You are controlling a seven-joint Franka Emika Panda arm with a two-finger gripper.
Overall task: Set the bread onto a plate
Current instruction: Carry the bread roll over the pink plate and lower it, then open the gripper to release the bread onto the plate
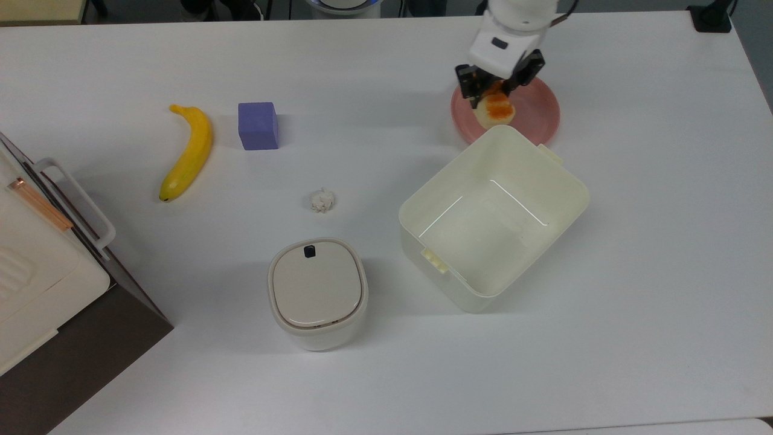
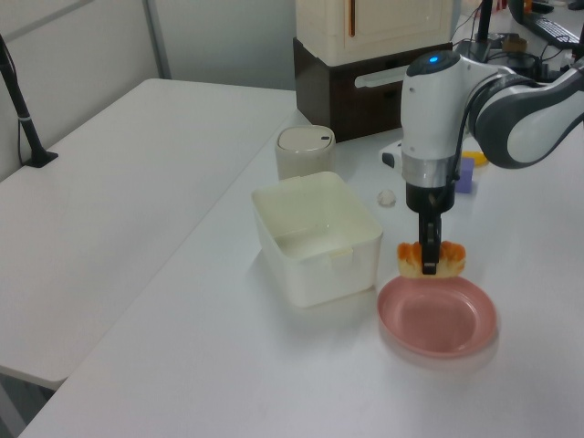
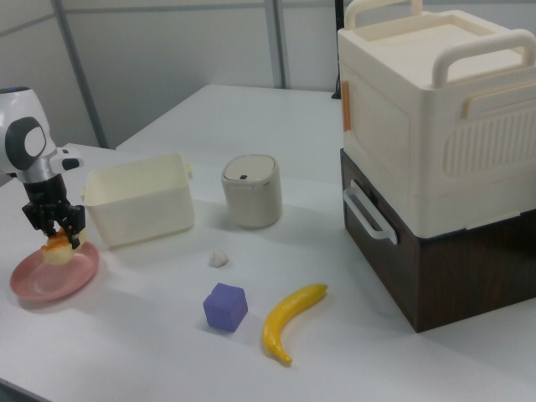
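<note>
White table [image 1: 652,241]: bread [image 2: 430,258] hangs above plate [image 2: 438,318].

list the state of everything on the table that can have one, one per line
end effector: shut on the bread, above the plate
bread: held off the table, not yet set down
plate: upright, nothing resting on it
cream tub: open, empty
lidded canister: lid shut
banana: lying flat, unpeeled
purple block: resting flat on the table
white crumpled wad: loose on the table
</note>
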